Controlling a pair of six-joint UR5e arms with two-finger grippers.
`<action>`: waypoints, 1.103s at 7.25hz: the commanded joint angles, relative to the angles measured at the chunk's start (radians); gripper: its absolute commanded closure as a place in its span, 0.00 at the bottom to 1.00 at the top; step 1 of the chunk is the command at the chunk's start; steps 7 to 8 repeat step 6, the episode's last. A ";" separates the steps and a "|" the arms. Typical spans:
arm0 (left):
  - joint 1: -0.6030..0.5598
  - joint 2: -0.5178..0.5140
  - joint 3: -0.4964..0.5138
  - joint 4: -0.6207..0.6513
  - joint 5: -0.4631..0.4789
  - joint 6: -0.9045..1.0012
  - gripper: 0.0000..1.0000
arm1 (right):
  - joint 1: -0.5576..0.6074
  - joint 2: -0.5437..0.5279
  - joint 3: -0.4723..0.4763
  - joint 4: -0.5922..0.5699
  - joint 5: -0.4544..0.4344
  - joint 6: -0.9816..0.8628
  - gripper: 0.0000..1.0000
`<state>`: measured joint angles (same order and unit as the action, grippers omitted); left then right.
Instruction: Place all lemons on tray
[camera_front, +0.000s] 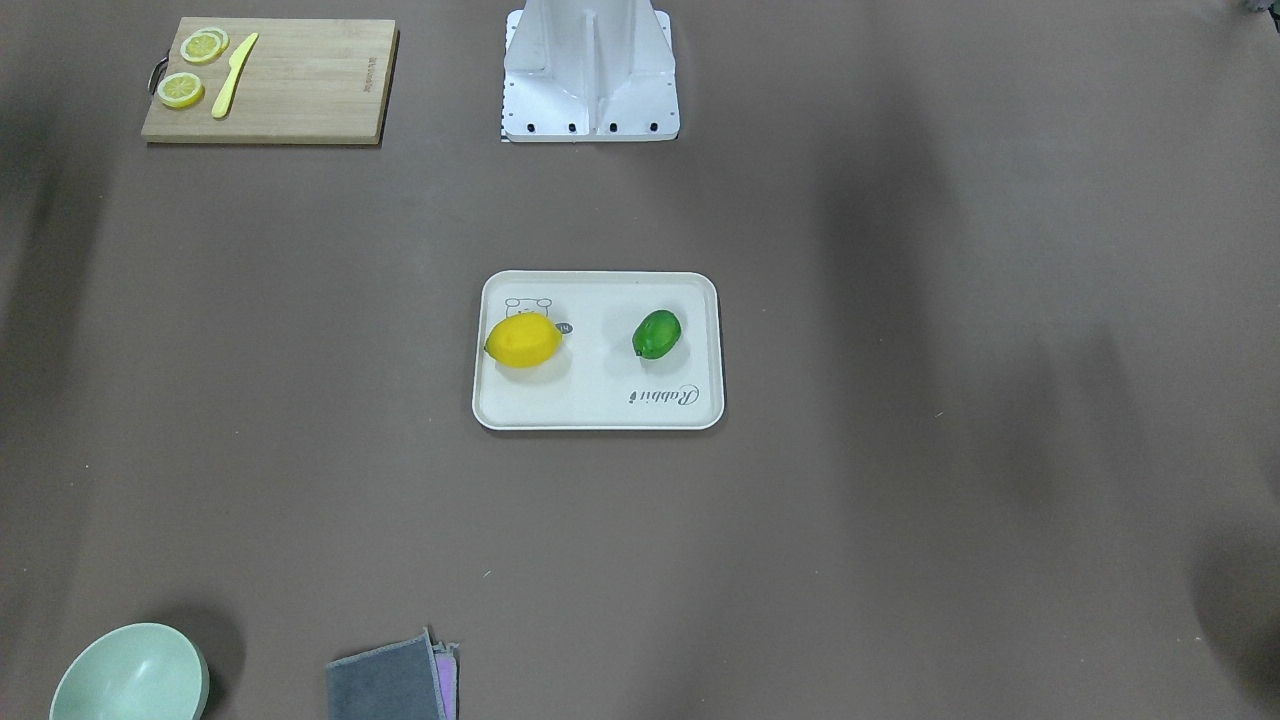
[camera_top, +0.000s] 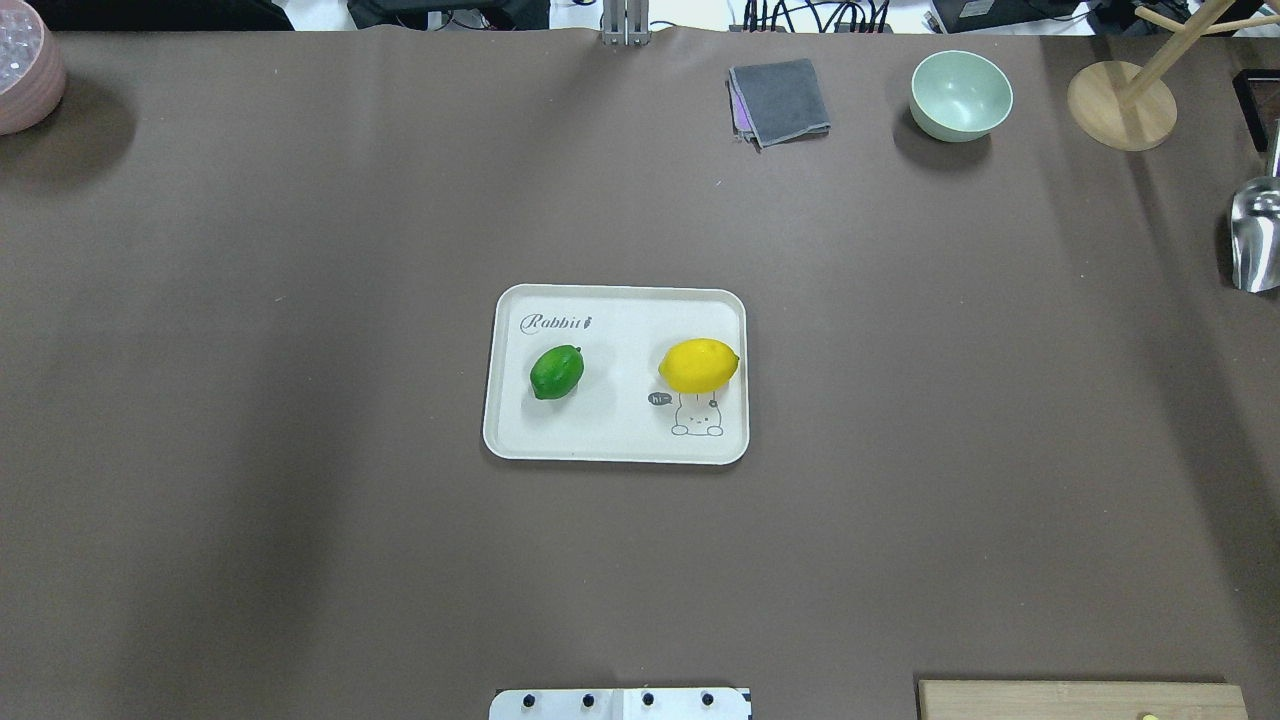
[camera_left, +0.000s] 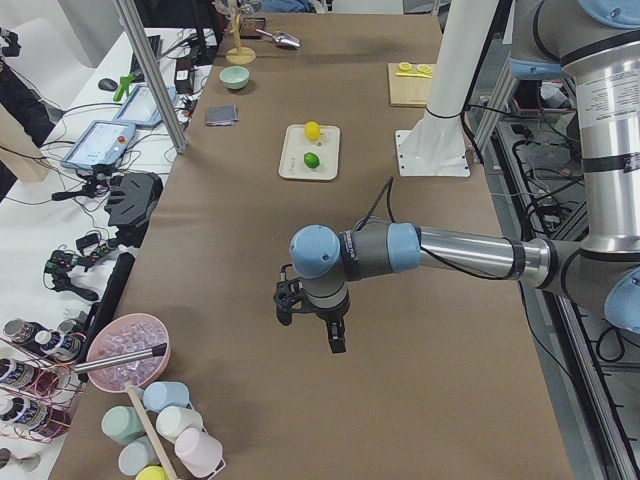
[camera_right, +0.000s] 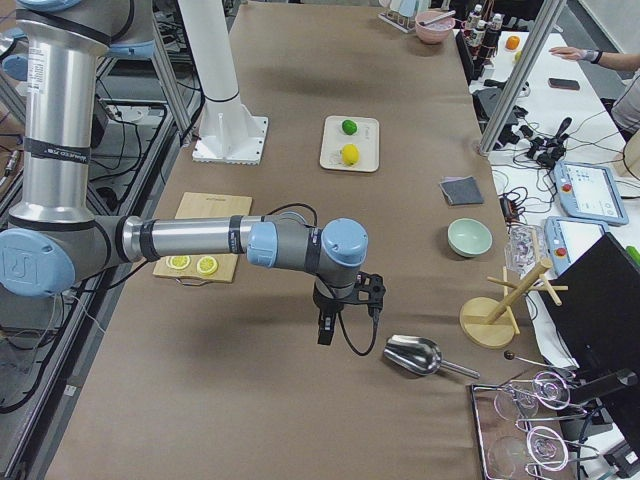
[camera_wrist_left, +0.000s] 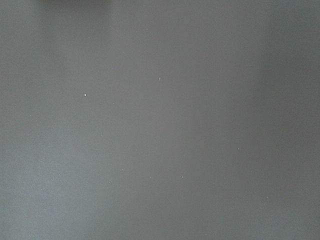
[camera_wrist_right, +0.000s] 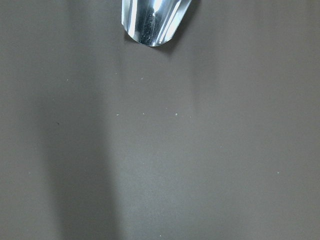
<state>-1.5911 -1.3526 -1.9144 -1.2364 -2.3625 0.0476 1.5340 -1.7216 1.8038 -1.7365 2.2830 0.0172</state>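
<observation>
- Yellow lemon (camera_top: 699, 365) lies on the tray (camera_top: 615, 440), partly over the cartoon drawing.
- Green lemon (camera_top: 556, 371) is on the same tray below the "Rabbit" script, apart from the yellow one.
- Left gripper (camera_left: 312, 322) hangs over bare table, well apart from the tray; can't tell how far open.
- Right gripper (camera_right: 348, 308) hangs near a metal scoop (camera_right: 412, 354); opening can't be told either.

The silver-and-blue left arm (camera_left: 470, 252) and right arm (camera_right: 190, 238) stretch level. The black left gripper (camera_left: 312, 328) and right gripper (camera_right: 346, 314) point downward, each well apart from the off-white rectangular tray (camera_left: 296, 150).
</observation>
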 joint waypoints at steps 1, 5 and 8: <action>-0.001 0.003 0.001 0.000 0.000 0.000 0.02 | 0.000 -0.003 0.000 0.000 0.001 0.004 0.01; -0.001 0.003 0.003 0.000 0.000 0.000 0.02 | 0.002 -0.006 0.002 0.015 0.004 0.009 0.01; -0.001 0.001 0.000 0.000 0.000 0.000 0.02 | 0.003 -0.006 0.002 0.015 0.004 0.009 0.01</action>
